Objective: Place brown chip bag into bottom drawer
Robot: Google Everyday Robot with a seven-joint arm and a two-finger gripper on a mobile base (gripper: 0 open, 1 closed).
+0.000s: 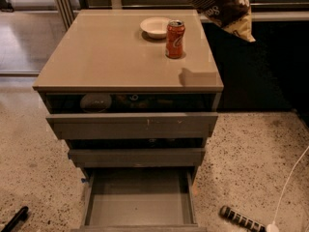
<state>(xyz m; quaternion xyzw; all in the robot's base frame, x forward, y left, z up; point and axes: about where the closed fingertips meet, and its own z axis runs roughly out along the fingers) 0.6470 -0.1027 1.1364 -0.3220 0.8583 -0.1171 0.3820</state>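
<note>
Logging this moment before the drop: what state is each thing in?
brown chip bag: aloft, at the picture's top edge
gripper: out of view
bottom drawer: pulled open, empty
middle drawer: partly open
top drawer: partly open
soda can: upright
bowl: upright
</note>
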